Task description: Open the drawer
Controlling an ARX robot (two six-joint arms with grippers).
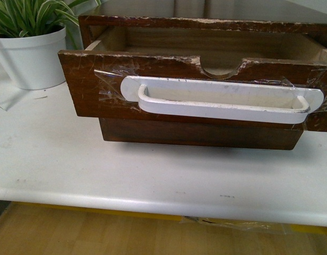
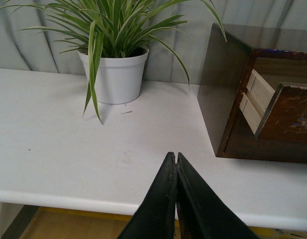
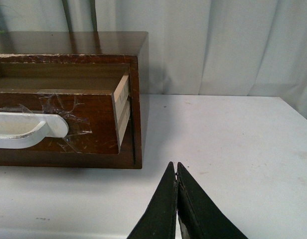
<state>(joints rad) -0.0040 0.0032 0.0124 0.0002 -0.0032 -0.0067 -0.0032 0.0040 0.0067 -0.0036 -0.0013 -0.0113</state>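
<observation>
The dark brown wooden drawer (image 1: pixel 89 79) stands pulled out of its cabinet (image 1: pixel 206 135) on the white table, its light inside showing. A long white bar handle (image 1: pixel 222 101) is taped across its front, under a semicircular notch in the chipped rim. The left wrist view shows the drawer (image 2: pixel 290 112) sticking out of the cabinet. In the right wrist view, the handle's end (image 3: pixel 29 130) and the drawer front (image 3: pixel 93 117) appear. My left gripper (image 2: pixel 174 158) is shut and empty over the table's front edge, left of the cabinet. Over the table right of the cabinet, my right gripper (image 3: pixel 174 167) is shut and empty. Neither arm shows in the front view.
A white pot with a striped green plant (image 1: pixel 31 53) stands at the back left of the table (image 1: pixel 73 164), left of the cabinet. A grey curtain (image 3: pixel 218 45) hangs behind. The table's front edge (image 1: pixel 153 204) runs close below the cabinet, with wooden floor beneath.
</observation>
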